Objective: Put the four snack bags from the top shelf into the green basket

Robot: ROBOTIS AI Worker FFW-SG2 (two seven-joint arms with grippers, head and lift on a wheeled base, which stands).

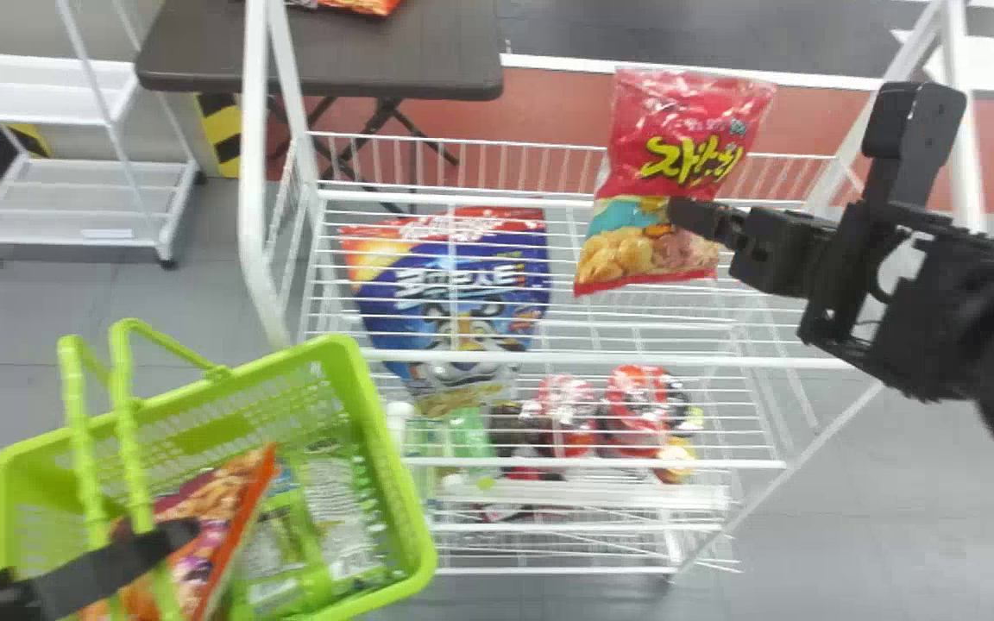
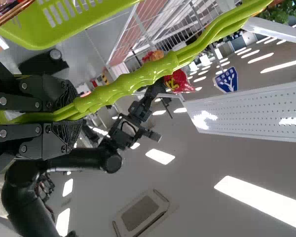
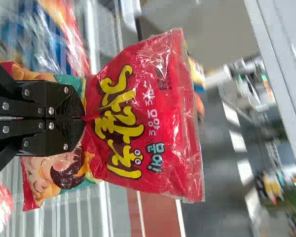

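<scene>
Head view: red snack bag (image 1: 685,164) hangs upright above wire shelf, pinched midway by right gripper (image 1: 694,217), clamped on it.

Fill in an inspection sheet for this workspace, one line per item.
Surface: white wire rack, with several tiers.
Job's things: red snack bag held over the rack; green basket at the rack's left, holding an orange-edged bag and green packs.
Clutter: blue bag in the rack, tier unclear; red packs lower down.
Grippers: left gripper shut on the basket's handles; right gripper shut on the red snack bag.
Cables: nothing seen lying loose.
Surroundings: dark table behind the rack; white shelf unit to the left.
</scene>
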